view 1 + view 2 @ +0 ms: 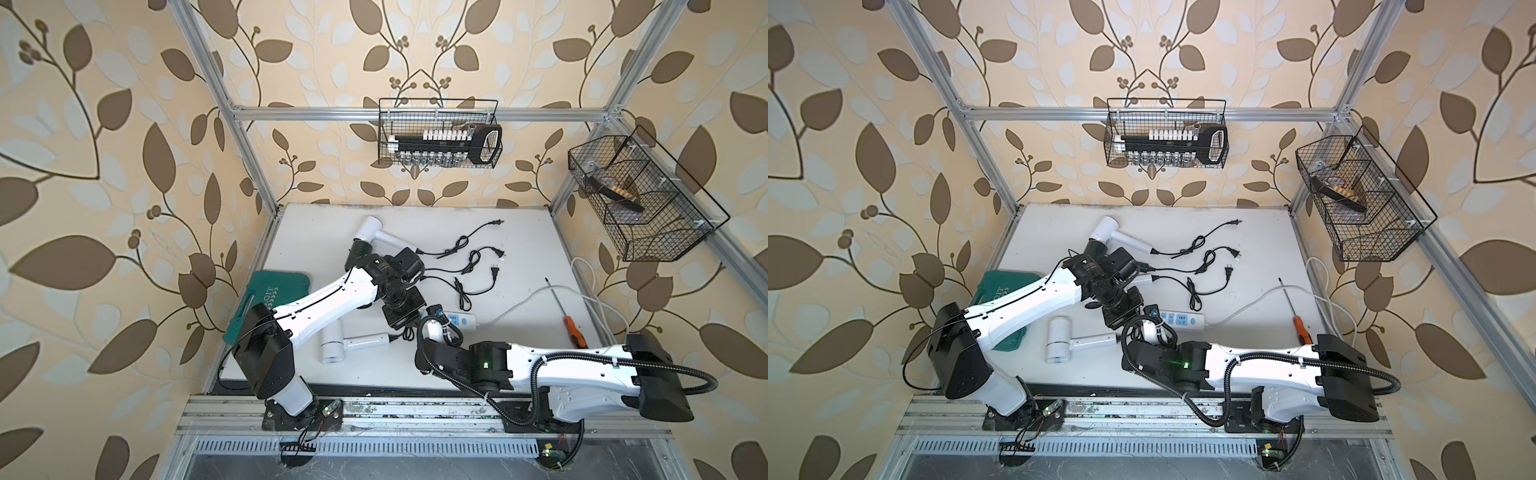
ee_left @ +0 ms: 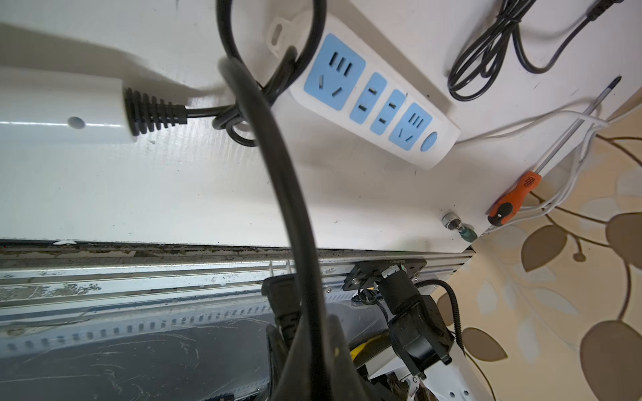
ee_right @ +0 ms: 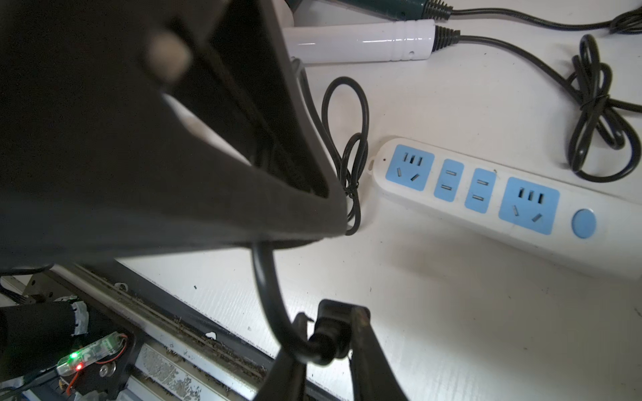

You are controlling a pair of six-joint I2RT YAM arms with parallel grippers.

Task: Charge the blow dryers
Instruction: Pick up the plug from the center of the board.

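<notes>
A white blow dryer (image 1: pixel 332 351) lies near the table's front, its handle (image 2: pixel 62 107) pointing at the white power strip (image 1: pixel 459 320) with blue sockets. My left gripper (image 2: pixel 309 347) is shut on that dryer's thin black cord (image 2: pixel 278 166), just left of the strip. Close beside it my right gripper (image 3: pixel 330 323) is shut on the cord's black plug (image 3: pixel 330 335), held above the table in front of the strip (image 3: pixel 503 201). Another white dryer (image 1: pixel 372 230) lies at the back. A dark green dryer (image 1: pixel 359 249) and a further white handle (image 3: pixel 361 43) lie mostly under my left arm.
Three knotted black cords (image 1: pixel 469 266) with loose plugs lie behind the strip. An orange-handled screwdriver (image 1: pixel 573 330) and the strip's white cable (image 1: pixel 532 299) lie at the right. A green case (image 1: pixel 274 291) sits at the left edge. Wire baskets (image 1: pixel 440 137) hang on the walls.
</notes>
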